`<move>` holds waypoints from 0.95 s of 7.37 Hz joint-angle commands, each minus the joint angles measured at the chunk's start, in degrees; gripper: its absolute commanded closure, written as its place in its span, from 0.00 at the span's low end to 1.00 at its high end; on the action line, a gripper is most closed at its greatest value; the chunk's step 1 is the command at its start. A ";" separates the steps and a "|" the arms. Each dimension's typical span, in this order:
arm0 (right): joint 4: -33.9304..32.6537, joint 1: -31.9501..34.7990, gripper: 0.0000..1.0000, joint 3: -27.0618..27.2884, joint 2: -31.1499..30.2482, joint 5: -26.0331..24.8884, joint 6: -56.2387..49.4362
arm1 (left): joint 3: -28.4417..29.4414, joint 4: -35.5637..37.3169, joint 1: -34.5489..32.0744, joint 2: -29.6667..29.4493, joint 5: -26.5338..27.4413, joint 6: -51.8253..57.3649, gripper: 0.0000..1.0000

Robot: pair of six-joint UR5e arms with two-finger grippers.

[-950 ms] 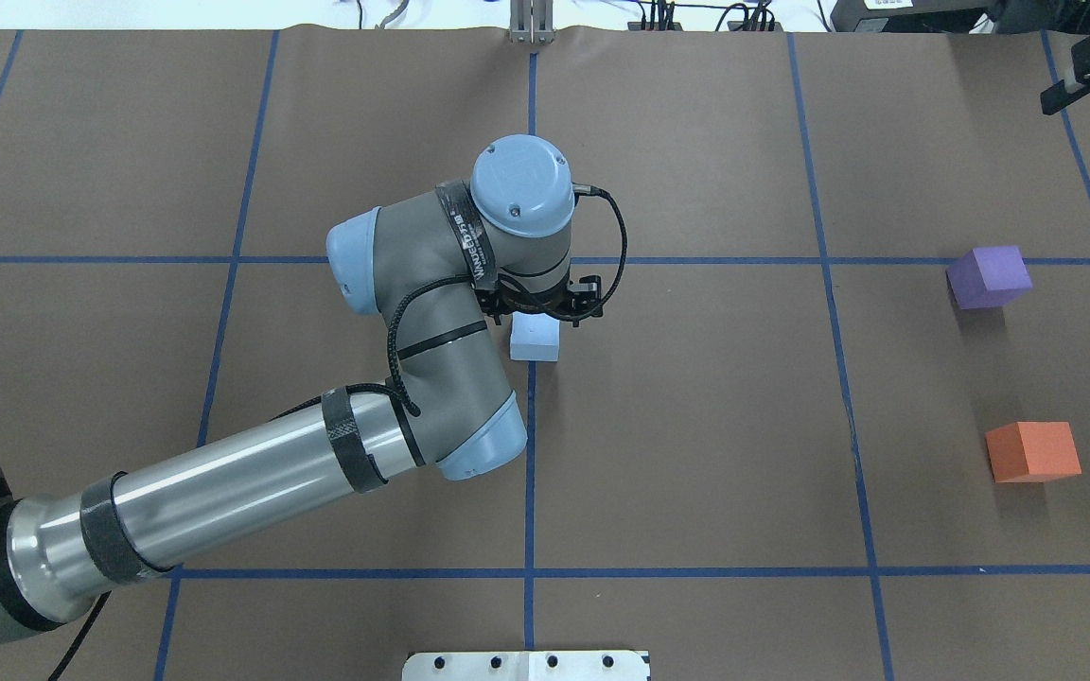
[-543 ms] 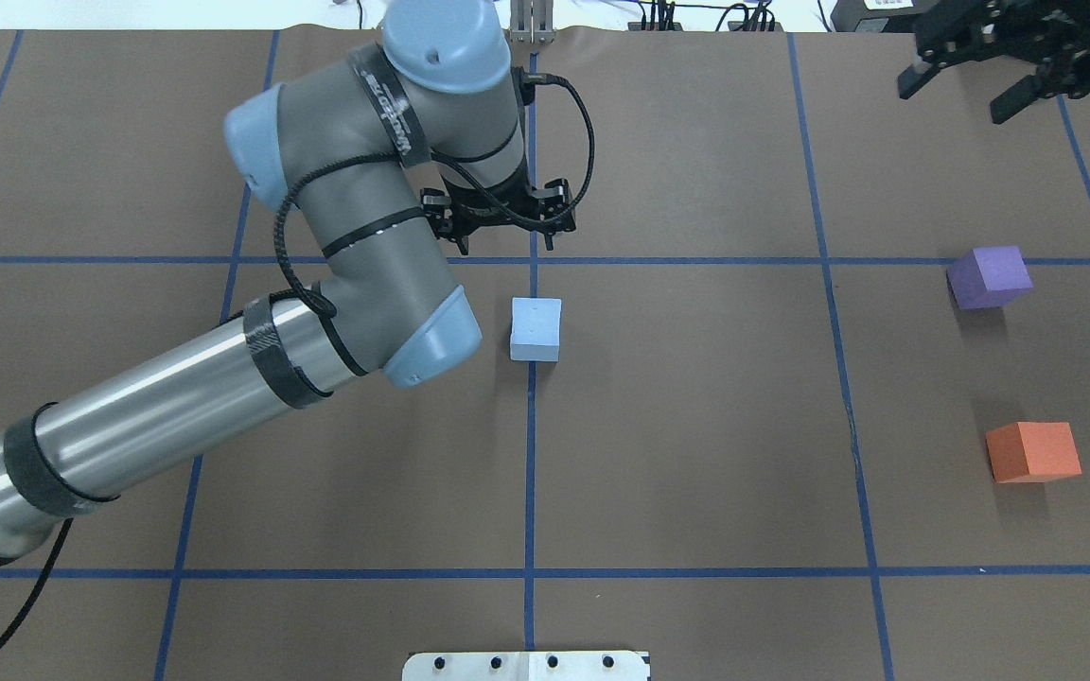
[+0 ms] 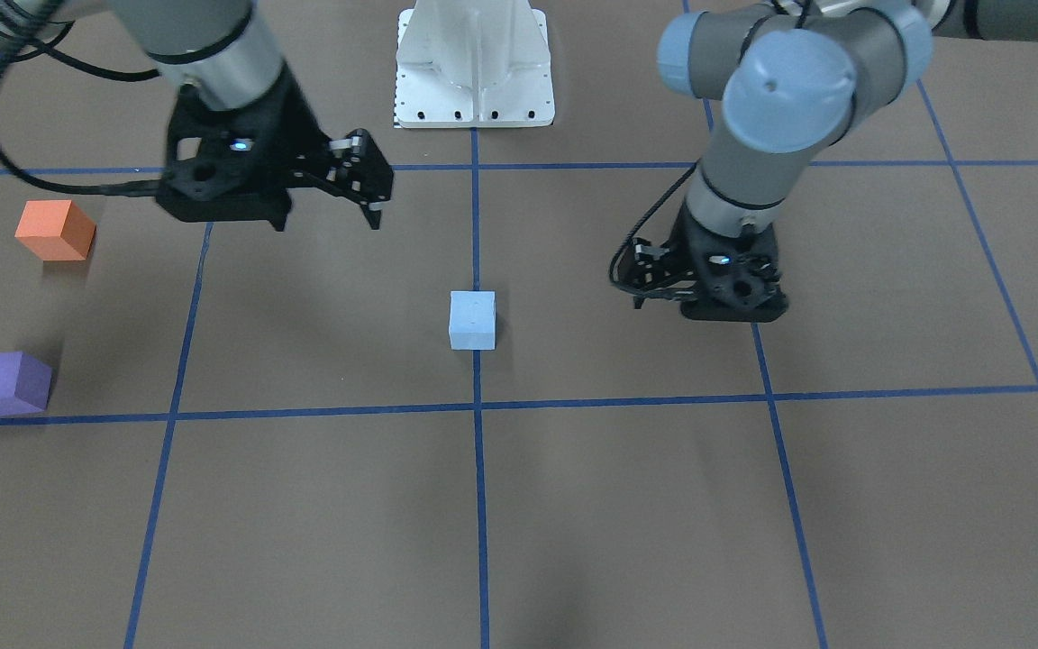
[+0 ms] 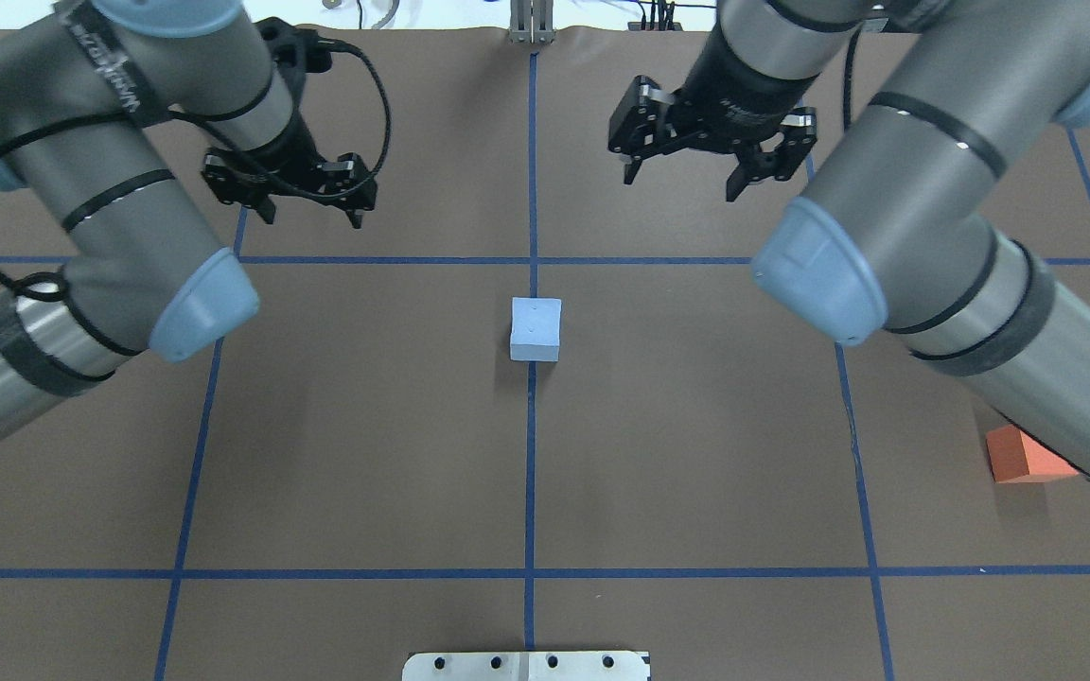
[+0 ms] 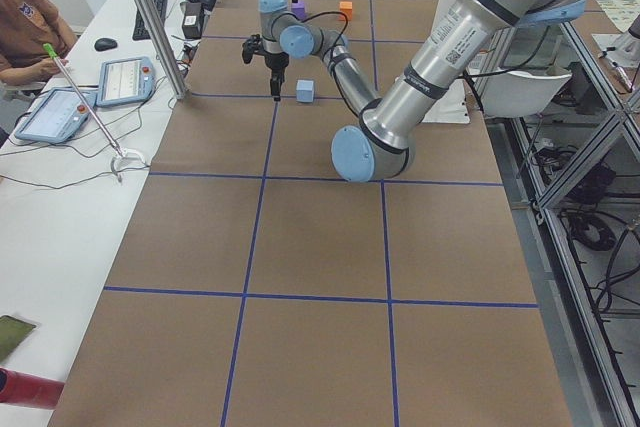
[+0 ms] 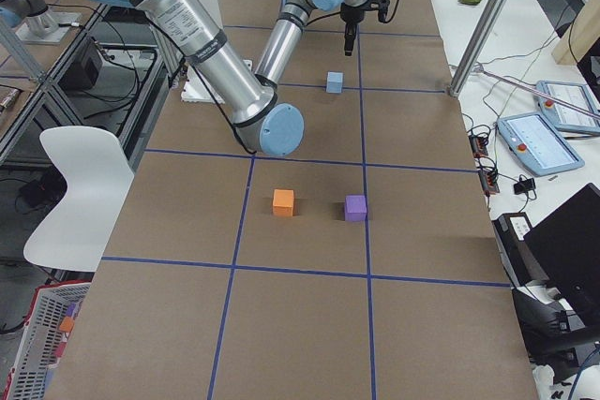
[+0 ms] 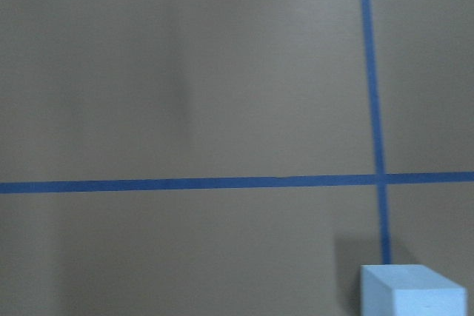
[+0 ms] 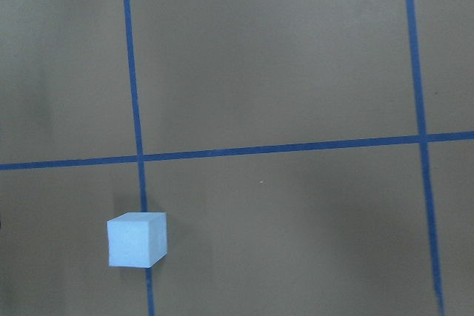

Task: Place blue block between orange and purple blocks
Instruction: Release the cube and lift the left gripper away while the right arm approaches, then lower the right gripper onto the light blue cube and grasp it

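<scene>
The light blue block [image 4: 536, 328] sits alone on the centre grid line, also seen in the front view [image 3: 472, 319] and both wrist views [image 7: 415, 292] [image 8: 136, 240]. My left gripper [image 4: 310, 218] is open and empty, raised beyond the block and to its left. My right gripper [image 4: 680, 184] is open and empty, raised beyond the block and to its right. The orange block [image 3: 55, 230] and the purple block [image 3: 5, 383] stand apart on my far right side. In the overhead view my right arm hides the purple block and part of the orange block [image 4: 1018, 456].
The brown paper table [image 4: 696, 454] carries a blue tape grid. The robot's white base plate [image 4: 526, 666] is at the near edge. Operators' tablets and cables [image 6: 539, 142] lie beyond the table's far side.
My left gripper has risen off the blue block and moved forward and left. My right arm has swung in from the far right to the far centre, now covering the purple block overhead.
</scene>
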 commanded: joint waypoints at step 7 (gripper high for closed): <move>17.11 -13.98 0.00 -24.77 5.08 -14.73 2.61 | -6.84 1.20 -7.85 13.86 0.00 14.67 0.00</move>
